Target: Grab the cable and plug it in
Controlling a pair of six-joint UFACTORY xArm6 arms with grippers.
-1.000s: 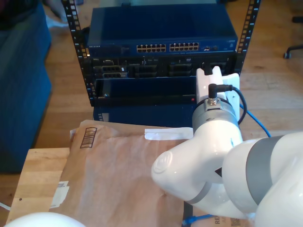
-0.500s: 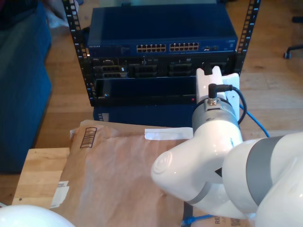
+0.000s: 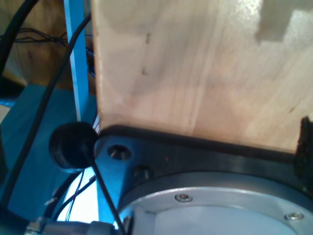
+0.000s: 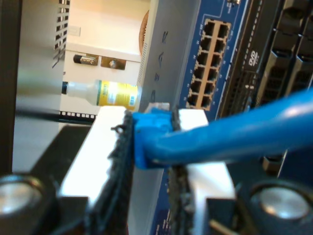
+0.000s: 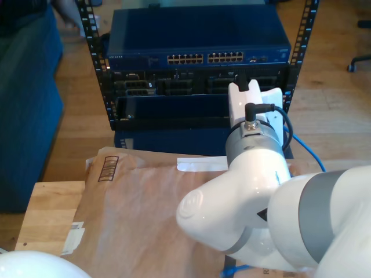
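Cable [image 4: 230, 134] sits clamped in my second hand [image 4: 149, 142] (plug forward) facing the switch ports [image 4: 208, 66], lined up for insertion.

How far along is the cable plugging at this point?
Grabbing looks done: my second gripper is clamped on the blue Ethernet cable just behind its plug. In hand: the plug faces the network switch's ports, not yet inserted. Left: picking a port, pushing in, releasing.
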